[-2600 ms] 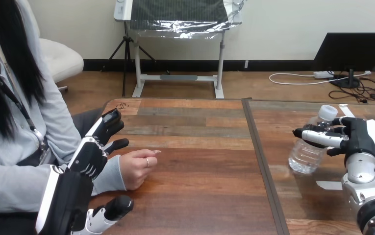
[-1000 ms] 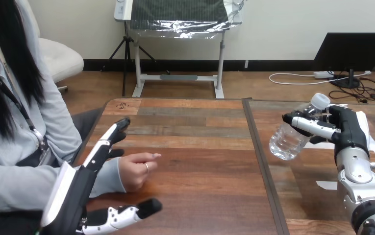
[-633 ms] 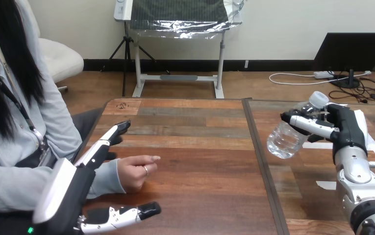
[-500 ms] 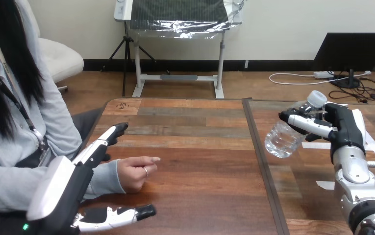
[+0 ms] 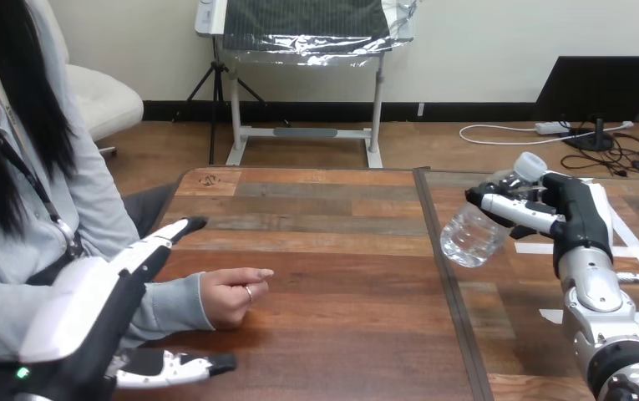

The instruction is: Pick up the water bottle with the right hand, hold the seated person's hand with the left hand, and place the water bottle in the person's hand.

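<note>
A clear plastic water bottle [image 5: 476, 227] with a white cap hangs tilted above the table's right half, its base pointing down and left. My right hand [image 5: 568, 209] has its fingers curled round the bottle's upper part. The person's hand [image 5: 232, 292] rests on the table at the left, loosely curled, one finger pointing right. My left hand [image 5: 103, 309] hovers at the person's sleeve with straight fingers above the forearm and the thumb low in front; it stands apart from the person's hand.
The wooden table [image 5: 341, 251] has a dark seam [image 5: 441, 259] running front to back between its two halves. White tape strips [image 5: 550, 316] lie on the right half. The person sits close against the table's left edge.
My right hand has carried the bottle up off the table and leftward, tilting it further. My left hand has rolled over and dropped lower toward the view's bottom left.
</note>
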### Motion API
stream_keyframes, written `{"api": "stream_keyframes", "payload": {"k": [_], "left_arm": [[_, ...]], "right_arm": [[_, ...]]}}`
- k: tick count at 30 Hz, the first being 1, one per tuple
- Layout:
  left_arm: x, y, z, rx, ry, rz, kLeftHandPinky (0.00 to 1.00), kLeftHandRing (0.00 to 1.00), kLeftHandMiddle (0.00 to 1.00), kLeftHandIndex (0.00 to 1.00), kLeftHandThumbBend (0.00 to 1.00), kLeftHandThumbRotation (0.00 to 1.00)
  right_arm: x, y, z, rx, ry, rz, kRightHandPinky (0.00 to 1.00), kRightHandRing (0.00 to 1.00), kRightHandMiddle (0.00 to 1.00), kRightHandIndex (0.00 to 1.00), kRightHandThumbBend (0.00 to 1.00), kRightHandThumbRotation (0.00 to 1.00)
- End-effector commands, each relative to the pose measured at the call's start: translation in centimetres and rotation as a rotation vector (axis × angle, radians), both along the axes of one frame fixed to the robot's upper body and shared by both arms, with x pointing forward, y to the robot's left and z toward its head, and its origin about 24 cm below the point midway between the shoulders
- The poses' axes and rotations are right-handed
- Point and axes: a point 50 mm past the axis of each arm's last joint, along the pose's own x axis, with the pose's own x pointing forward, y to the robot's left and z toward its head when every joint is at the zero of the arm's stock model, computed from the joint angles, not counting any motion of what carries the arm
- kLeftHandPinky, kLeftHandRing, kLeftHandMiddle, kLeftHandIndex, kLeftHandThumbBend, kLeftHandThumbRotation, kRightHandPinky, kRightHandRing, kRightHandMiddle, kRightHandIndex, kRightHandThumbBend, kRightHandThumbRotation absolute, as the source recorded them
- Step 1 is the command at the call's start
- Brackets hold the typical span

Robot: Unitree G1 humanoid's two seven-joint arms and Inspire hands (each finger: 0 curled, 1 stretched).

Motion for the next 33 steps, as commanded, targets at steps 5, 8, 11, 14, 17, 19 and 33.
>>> {"api": "stream_keyframes", "payload": {"k": [5, 8, 11, 14, 17, 19, 33], "left_arm": [[1.9, 0.8, 3.4, 0.133, -0.112, -0.016, 0.79, 0.87, 0.88, 0.88, 1.00, 0.32], [2.1, 1.1, 3.7, 0.171, -0.111, -0.008, 0.79, 0.87, 0.88, 0.87, 1.00, 0.30], [2.5, 1.4, 4.1, 0.201, -0.104, -0.003, 0.79, 0.86, 0.87, 0.85, 1.00, 0.28], [2.8, 1.7, 4.5, 0.224, -0.100, -0.005, 0.79, 0.86, 0.86, 0.84, 1.00, 0.26], [3.2, 1.9, 4.8, 0.248, -0.090, -0.005, 0.79, 0.86, 0.86, 0.83, 1.00, 0.24], [3.4, 2.1, 4.9, 0.260, -0.087, -0.005, 0.79, 0.85, 0.85, 0.83, 1.00, 0.23], [4.9, 2.8, 5.3, 0.328, -0.059, -0.021, 0.70, 0.76, 0.77, 0.77, 1.00, 0.20]], "right_arm": [[2.2, 0.6, 4.5, -0.014, -0.203, 0.046, 0.32, 0.39, 0.47, 0.47, 0.80, 0.00], [2.2, 0.6, 4.5, -0.013, -0.206, 0.050, 0.32, 0.39, 0.47, 0.47, 0.80, 0.00], [2.1, 0.6, 4.6, -0.012, -0.215, 0.056, 0.33, 0.39, 0.47, 0.47, 0.81, 0.00], [2.1, 0.6, 4.6, 0.000, -0.223, 0.061, 0.33, 0.39, 0.47, 0.47, 0.80, 0.00], [2.1, 0.6, 4.6, -0.006, -0.226, 0.066, 0.33, 0.40, 0.47, 0.47, 0.80, 0.00], [2.1, 0.6, 4.7, -0.007, -0.229, 0.068, 0.33, 0.40, 0.47, 0.48, 0.80, 0.00], [1.9, 0.6, 4.9, -0.016, -0.254, 0.088, 0.35, 0.42, 0.49, 0.49, 0.78, 0.00]]}}
